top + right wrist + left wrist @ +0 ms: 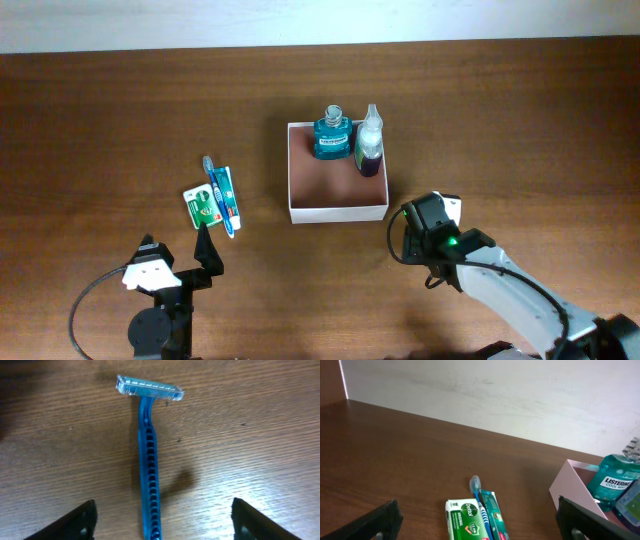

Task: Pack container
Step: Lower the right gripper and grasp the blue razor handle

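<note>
The container (337, 213), a square white box with a brownish-pink inside, sits mid-table. At its far wall stand a teal mouthwash bottle (332, 135) and a clear bottle of purple liquid (369, 148). My right gripper (425, 228) is just off the box's near right corner. In the right wrist view a blue razor (150, 460) lies flat on the wood, its handle between the open jaws of that gripper (162, 525), touching neither finger. My left gripper (176, 246) stands open just short of a green soap (465, 520), a toothbrush (479, 497) and a toothpaste (492, 512).
The soap (203, 207), toothbrush (212, 185) and toothpaste (226, 195) lie side by side left of the container. In the left wrist view the box's pink wall (570, 485) and the mouthwash (615, 482) show at right. A pale wall runs along the table's far edge.
</note>
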Robot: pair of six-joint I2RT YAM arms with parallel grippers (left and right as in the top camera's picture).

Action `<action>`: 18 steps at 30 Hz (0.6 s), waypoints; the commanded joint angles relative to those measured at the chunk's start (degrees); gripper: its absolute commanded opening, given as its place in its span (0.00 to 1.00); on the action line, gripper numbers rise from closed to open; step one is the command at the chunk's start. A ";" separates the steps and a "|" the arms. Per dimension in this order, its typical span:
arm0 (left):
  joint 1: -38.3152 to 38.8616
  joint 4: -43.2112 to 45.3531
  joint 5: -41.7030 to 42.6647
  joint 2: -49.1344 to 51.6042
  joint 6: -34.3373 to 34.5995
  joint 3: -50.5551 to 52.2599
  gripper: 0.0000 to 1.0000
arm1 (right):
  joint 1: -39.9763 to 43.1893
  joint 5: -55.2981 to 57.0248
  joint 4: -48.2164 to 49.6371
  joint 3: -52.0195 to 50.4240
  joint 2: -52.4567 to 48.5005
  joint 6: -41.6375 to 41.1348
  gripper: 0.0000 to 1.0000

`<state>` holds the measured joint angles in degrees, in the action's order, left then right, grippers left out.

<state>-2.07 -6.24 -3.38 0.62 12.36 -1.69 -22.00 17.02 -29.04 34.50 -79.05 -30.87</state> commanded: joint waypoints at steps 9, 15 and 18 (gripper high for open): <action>-0.35 0.39 0.00 -0.26 -1.16 0.48 0.99 | 11.89 -13.75 4.22 -0.55 -5.60 6.29 0.81; -0.35 0.39 0.00 -0.26 -1.16 0.48 0.99 | 13.73 -21.29 4.13 -0.55 -5.60 10.97 0.52; -0.35 0.39 0.00 -0.26 -1.14 0.48 1.00 | 13.73 -21.33 3.87 -0.55 -5.60 10.97 0.36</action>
<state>-2.07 -6.24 -3.38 0.62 12.36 -1.69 -8.34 2.20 -24.58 35.09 -83.20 -20.91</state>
